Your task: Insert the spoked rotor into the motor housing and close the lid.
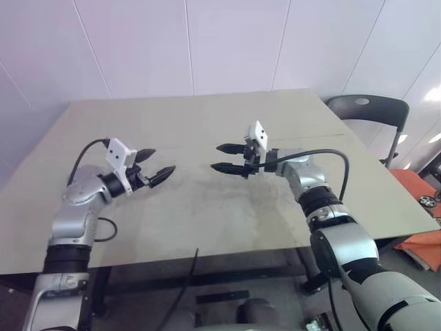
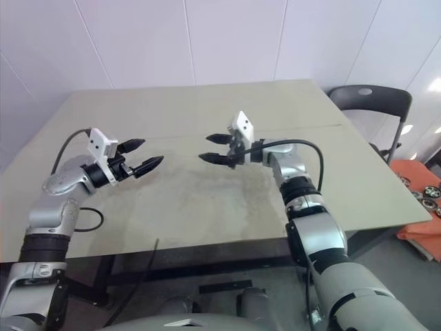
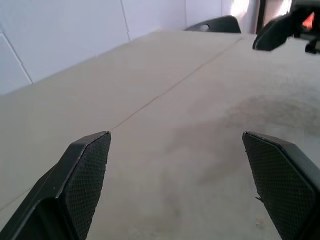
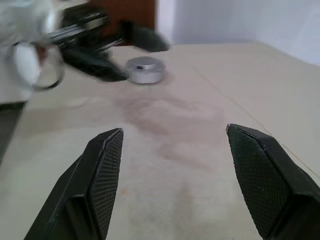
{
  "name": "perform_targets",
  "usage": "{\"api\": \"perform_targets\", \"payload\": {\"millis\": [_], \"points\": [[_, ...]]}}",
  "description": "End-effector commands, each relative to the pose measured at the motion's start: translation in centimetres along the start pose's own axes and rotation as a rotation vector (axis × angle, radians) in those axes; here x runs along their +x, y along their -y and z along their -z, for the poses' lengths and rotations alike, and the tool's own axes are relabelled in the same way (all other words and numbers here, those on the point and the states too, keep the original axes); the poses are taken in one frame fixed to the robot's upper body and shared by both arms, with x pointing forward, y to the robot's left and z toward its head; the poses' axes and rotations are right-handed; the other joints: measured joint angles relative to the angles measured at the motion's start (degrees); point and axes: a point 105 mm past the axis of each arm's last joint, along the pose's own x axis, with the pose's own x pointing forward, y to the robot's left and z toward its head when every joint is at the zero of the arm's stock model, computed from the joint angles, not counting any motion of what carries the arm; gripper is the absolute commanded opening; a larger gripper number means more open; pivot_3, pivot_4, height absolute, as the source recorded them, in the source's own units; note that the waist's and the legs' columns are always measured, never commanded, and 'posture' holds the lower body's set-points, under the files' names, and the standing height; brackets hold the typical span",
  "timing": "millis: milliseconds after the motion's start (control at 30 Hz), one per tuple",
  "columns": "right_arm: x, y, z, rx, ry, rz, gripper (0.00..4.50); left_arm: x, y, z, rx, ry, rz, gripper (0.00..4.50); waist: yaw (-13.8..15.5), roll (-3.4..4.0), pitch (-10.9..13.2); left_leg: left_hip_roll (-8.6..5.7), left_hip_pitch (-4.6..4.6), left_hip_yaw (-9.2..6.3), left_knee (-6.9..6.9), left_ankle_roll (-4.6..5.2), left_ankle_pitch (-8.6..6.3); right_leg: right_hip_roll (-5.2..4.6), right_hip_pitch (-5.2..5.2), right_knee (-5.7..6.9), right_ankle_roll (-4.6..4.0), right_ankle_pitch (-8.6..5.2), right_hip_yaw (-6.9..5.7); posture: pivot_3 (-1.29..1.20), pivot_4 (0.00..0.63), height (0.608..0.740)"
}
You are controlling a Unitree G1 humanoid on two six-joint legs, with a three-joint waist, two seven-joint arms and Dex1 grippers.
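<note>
A squat silvery round disc (image 4: 144, 70) with a raised centre lies on the table beyond my left gripper in the right wrist view; it looks like the motor housing, and no windings show from here. In the head views my left forearm covers that spot. The spoked rotor and the lid are out of view. My left gripper (image 1: 162, 160) hovers over the table's left half, open and empty. My right gripper (image 1: 216, 157) hovers at mid-table, pointing at the left one, also open and empty. A short stretch of bare table (image 1: 207, 200) separates their fingertips.
The beige table has a seam (image 1: 310, 138) running across it and a darker stain (image 1: 255, 200) in the middle. A black chair (image 1: 365, 110) stands beyond the right corner. An orange bin (image 2: 417, 189) with round parts sits low at the far right. A black cable (image 1: 103, 231) loops by my left arm.
</note>
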Motion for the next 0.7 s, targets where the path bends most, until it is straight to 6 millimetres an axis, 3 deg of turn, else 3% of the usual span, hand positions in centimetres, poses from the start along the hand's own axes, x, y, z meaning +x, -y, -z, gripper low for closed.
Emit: {"api": "perform_targets", "payload": {"millis": [33, 133, 200, 333, 433, 600, 700], "points": [[0.6, 0.7, -1.1, -0.021, 0.051, 0.079, 3.46, -0.6, -1.5, -2.2, -0.063, 0.137, -0.130, 4.48, 0.06, -0.01, 0.00, 0.00, -0.01, -0.01, 0.00, -0.01, 0.00, 0.00, -0.01, 0.01, 0.00, 0.00, 0.00, 0.00, 0.000, 0.740], [0.7, 2.1, -1.0, 0.005, 0.064, 0.206, 3.46, -1.1, -2.9, -2.4, -0.194, 0.233, -0.256, 4.48, 0.07, -0.03, -0.02, 0.00, -0.02, -0.01, 0.01, -0.01, 0.01, 0.00, -0.02, 0.02, 0.00, 0.00, -0.01, 0.00, 0.000, 0.740], [0.6, 3.5, -0.7, 0.060, 0.063, 0.333, 3.46, -1.1, -3.5, -1.5, -0.244, 0.237, -0.321, 4.48, 0.11, -0.05, -0.03, -0.01, -0.01, 0.00, 0.01, -0.01, 0.01, -0.01, 0.00, 0.02, 0.00, 0.00, 0.00, 0.00, 0.000, 0.740], [-0.6, 6.0, 2.6, 0.156, -0.079, 0.609, 3.46, -1.2, -4.1, 3.5, -0.313, 0.113, -0.475, 4.48, 0.11, -0.04, -0.04, -0.02, 0.00, 0.00, 0.01, -0.02, 0.01, -0.01, 0.01, 0.01, 0.00, 0.00, 0.00, 0.00, 0.000, 0.740], [-1.3, 7.0, 3.3, 0.235, -0.064, 0.744, 3.46, -1.7, -4.5, 6.0, -0.396, 0.085, -0.580, 4.48, 0.02, -0.04, -0.04, -0.02, 0.01, 0.01, 0.00, -0.03, 0.02, 0.01, 0.01, 0.00, 0.00, 0.00, 0.00, 0.00, 0.000, 0.740], [-1.7, 7.7, 3.4, 0.360, 0.048, 0.912, 3.46, -1.5, -4.9, 6.8, -0.416, 0.114, -0.710, 4.48, 0.06, -0.05, -0.05, -0.02, -0.10, 0.01, 0.00, -0.03, 0.02, 0.01, -0.06, -0.03, 0.00, 0.00, 0.00, 0.00, 0.000, 0.740], [-2.0, 7.7, 4.2, 0.396, 0.042, 0.971, 3.46, -0.4, -4.0, 6.7, -0.385, 0.114, -0.697, 4.48, 0.09, -0.06, -0.05, -0.02, -0.10, 0.01, 0.00, -0.03, 0.02, 0.01, -0.04, -0.02, 0.00, 0.01, 0.00, 0.00, 0.000, 0.740]]}}
